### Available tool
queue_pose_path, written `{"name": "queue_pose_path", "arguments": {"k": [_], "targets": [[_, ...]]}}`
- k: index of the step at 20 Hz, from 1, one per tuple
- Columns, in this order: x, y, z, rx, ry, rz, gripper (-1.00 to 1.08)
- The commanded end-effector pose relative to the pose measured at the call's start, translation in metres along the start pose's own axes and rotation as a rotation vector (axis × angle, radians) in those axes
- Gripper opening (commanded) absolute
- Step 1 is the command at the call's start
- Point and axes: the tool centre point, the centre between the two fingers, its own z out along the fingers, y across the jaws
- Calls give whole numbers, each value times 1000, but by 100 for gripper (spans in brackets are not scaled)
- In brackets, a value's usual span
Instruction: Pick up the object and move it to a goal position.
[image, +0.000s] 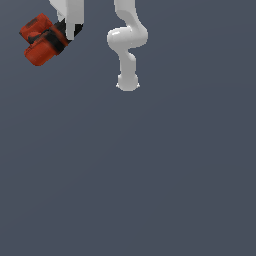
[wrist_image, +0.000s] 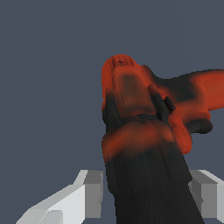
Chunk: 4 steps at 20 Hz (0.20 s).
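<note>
Wrist view: claw (wrist_image: 146, 197) closed on the drill (wrist_image: 144, 131), at its black front end.
Advice: carry slowly, keep the squeeze firm.

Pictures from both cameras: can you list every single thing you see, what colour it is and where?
drill: one, red-orange with a black middle, at the upper part of the exterior view's left, held between the gripper's fingers
floor: one, plain dark grey-blue, behind everything in both views
arm: one, white, top middle of the exterior view, its base on the floor
gripper: one, white with grey finger pads, one finger on each side of the drill's black front end in the wrist view
</note>
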Motion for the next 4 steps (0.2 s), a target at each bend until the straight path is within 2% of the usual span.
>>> {"name": "queue_pose_path", "arguments": {"k": [1, 4], "targets": [[2, 0, -6, 5, 3, 1, -100], [3, -1, -5, 4, 4, 1, -100]]}}
